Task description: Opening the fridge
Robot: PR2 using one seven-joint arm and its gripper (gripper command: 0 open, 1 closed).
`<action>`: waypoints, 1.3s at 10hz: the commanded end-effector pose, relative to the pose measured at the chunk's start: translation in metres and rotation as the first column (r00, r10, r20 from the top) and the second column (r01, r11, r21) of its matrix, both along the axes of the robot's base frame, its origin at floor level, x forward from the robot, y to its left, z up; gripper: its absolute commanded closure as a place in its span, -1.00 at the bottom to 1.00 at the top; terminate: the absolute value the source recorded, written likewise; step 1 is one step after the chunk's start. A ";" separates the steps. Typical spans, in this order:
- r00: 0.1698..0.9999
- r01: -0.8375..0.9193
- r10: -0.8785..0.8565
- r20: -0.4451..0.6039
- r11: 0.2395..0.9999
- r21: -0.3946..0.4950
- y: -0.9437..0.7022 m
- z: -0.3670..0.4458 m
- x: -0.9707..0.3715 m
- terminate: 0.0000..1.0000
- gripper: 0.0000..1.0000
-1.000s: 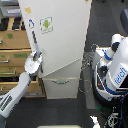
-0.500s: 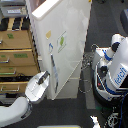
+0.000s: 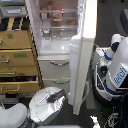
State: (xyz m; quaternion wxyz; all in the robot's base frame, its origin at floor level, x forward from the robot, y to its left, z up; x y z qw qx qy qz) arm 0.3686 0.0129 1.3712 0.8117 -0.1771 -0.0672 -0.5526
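Exterior view shows the fridge (image 3: 60, 45) standing in the middle of the scene with its upper door (image 3: 85, 55) swung wide, edge-on to the camera. Inside, lit shelves (image 3: 57, 20) hold small items too blurred to name. Below the open compartment sit two lower drawers (image 3: 54, 72), closed. A tan wooden drawer cabinet (image 3: 17, 60) stands just beside the fridge on the exterior view's left. A white-and-blue robot body (image 3: 115, 70) stands close to the door on the exterior view's right. The gripper (image 3: 56, 96) hangs low before the drawers, touching nothing; whether its claw is spread, I cannot tell.
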 end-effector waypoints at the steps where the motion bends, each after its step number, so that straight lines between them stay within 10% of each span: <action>1: 0.996 -0.016 0.005 0.086 0.992 0.128 -0.085 -0.168 0.131 -1.00 1.00; 3: 0.982 0.107 -0.108 0.155 0.994 0.017 -0.242 -0.113 0.119 -1.00 1.00; 4: 0.982 0.122 -0.121 0.147 0.993 0.008 -0.271 -0.107 0.123 -1.00 -1.00; 13: 0.905 0.411 -0.403 0.138 0.911 -0.034 -0.494 -0.082 0.000 -1.00 -1.00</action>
